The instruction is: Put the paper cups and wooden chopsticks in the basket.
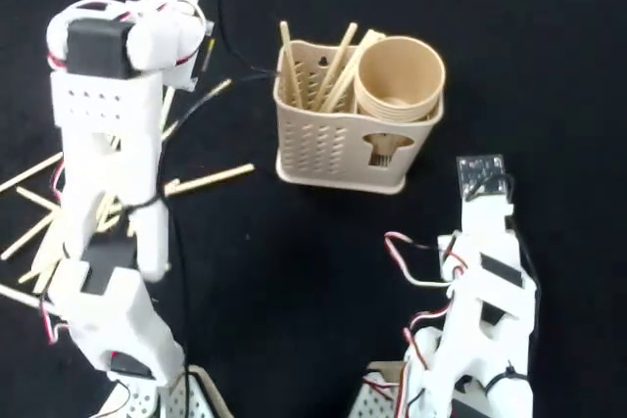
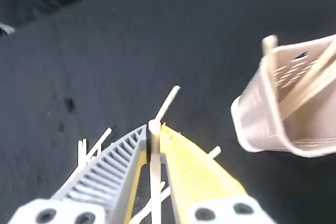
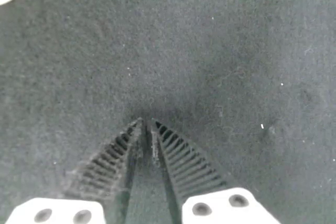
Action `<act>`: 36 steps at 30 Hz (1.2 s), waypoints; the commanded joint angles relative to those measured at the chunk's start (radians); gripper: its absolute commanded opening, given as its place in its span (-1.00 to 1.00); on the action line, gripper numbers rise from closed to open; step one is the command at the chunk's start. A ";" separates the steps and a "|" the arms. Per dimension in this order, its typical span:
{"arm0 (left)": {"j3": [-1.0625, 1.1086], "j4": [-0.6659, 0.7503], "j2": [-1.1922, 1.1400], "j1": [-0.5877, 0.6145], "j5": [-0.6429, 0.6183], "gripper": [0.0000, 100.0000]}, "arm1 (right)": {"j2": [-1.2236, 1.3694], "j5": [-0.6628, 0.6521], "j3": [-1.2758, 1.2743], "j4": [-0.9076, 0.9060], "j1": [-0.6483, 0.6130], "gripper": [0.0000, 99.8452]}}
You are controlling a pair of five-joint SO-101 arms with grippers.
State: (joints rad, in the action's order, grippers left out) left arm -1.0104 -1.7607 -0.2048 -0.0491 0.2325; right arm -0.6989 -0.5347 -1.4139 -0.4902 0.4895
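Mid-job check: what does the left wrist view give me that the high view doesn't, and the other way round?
The left wrist view adds the grip itself: the left gripper is shut on one pale wooden chopstick.

The high view adds the stack of tan paper cups sitting in the beige slotted plastic basket, and the right arm at the near right.

Both show the basket with upright chopsticks in it, and loose wooden chopsticks lying on the black table.
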 commanded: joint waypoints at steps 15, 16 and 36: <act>-0.007 0.227 0.287 -0.082 -0.292 -0.94 | -0.021 0.011 0.008 0.021 0.006 -0.96; -0.012 0.244 0.287 -0.087 -0.307 -0.94 | -0.021 0.011 0.008 0.021 0.006 -0.96; 0.054 0.703 0.288 -0.242 -0.477 -0.95 | -0.021 0.011 0.008 0.021 0.006 -0.96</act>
State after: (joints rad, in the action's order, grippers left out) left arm -0.9828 -1.1132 0.0514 -0.2532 -0.2754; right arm -0.6989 -0.5347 -1.4139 -0.4902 0.4895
